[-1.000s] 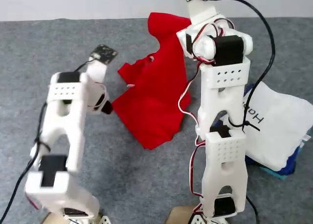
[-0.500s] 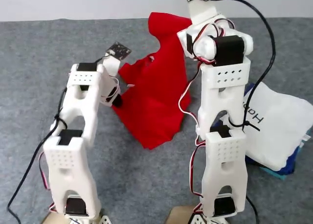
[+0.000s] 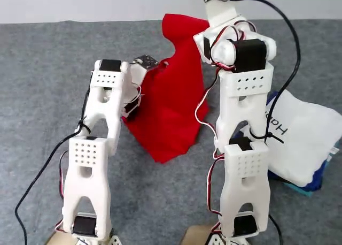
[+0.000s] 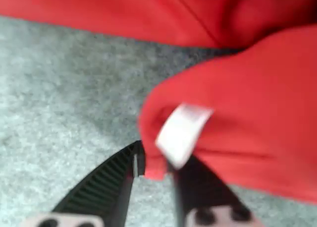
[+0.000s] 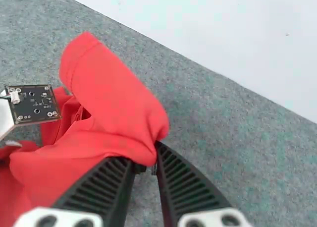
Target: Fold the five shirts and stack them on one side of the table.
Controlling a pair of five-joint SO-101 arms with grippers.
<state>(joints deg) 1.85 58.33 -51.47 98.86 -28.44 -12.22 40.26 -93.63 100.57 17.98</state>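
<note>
A red shirt (image 3: pixel 171 106) lies crumpled mid-table, its far end lifted. My right gripper (image 5: pixel 146 162) is shut on a bunched fold of this shirt (image 5: pixel 109 103) near the table's far edge. My left gripper (image 3: pixel 131 106) sits at the shirt's left edge. In the left wrist view its fingers (image 4: pixel 114 187) close on a rolled red hem (image 4: pixel 153 170) beside a white label (image 4: pixel 182 133). A stack of folded shirts, white (image 3: pixel 304 138) on top with blue (image 3: pixel 315 181) beneath, rests at the right.
The grey carpet-like table surface (image 3: pixel 43 95) spreads wide to the left. A pale wall (image 5: pixel 223 33) runs behind the far edge. The right arm (image 3: pixel 243 84) stands tall between the red shirt and the stack. The left arm's camera board (image 5: pixel 32 103) hangs over the shirt.
My left arm came down onto the red shirt's left edge. The right arm and the lifted end of the shirt stayed put.
</note>
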